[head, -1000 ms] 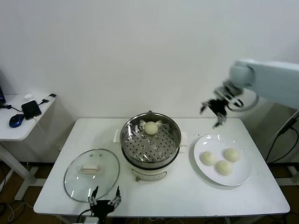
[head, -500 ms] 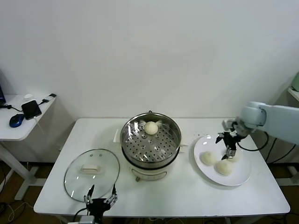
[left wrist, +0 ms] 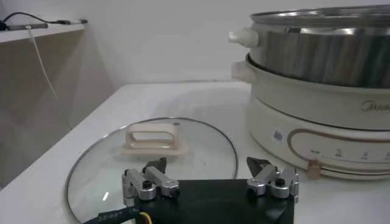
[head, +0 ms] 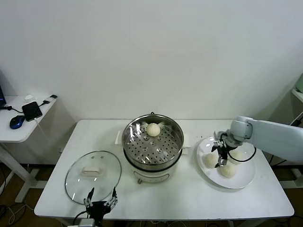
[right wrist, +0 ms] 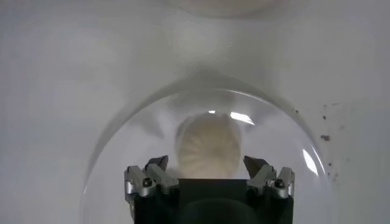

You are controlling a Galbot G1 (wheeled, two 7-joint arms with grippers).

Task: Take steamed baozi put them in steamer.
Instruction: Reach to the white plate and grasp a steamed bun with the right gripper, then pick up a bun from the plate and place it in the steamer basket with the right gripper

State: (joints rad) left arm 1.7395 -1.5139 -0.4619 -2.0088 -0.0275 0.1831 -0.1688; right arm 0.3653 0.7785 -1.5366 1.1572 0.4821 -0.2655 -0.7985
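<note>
Now, in the head view, the right tool (head: 221,152) has come down from high above the bench's (head: 189,201) far right edge to the white plate (head: 244,182), where three steamed baozi (head: 227,169) lie; one more baozi (head: 153,129) already sits at twelve o'clock on the steamer's (head: 153,144) perforated tray. That descent suggests the second pick is starting. The tool's jaws stand apart around the plate's nine-o'clock bun (head: 209,160). The left tool (head: 100,204) waits open at six o'clock of the glass lid (head: 93,177).

From the left wrist, that left tool (left wrist: 210,182) hangs spread over the lid (left wrist: 152,159), steamer (left wrist: 317,91) beside it.

From the right wrist, the right tool (right wrist: 209,179) straddles a pleated bun (right wrist: 209,146), fingertips (right wrist: 155,165) on either side, not visibly pinching yet.
</note>
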